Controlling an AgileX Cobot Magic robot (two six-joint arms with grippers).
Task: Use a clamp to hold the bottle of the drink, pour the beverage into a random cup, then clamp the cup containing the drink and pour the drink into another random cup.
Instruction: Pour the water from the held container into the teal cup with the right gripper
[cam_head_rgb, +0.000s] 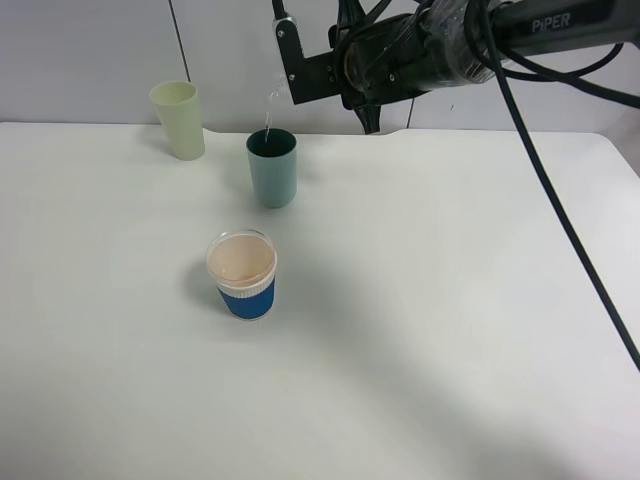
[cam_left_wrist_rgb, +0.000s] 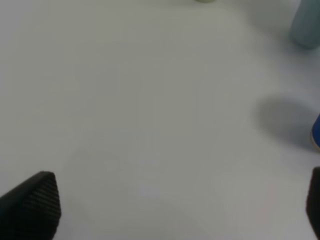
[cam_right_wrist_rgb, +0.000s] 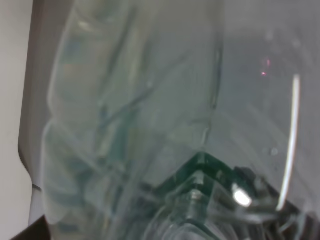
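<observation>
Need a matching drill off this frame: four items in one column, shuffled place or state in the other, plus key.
Column one
1. bottle
2. teal tumbler
3. pale yellow-green tumbler
4. blue-sleeved cup

Column two
A. frontmost cup, peach-cream inside
B. tilted in the air, pouring
C. farthest left of the cups
D. standing under a thin stream of clear liquid

Pairs: 1-B, 2-D, 3-C, 4-A
</observation>
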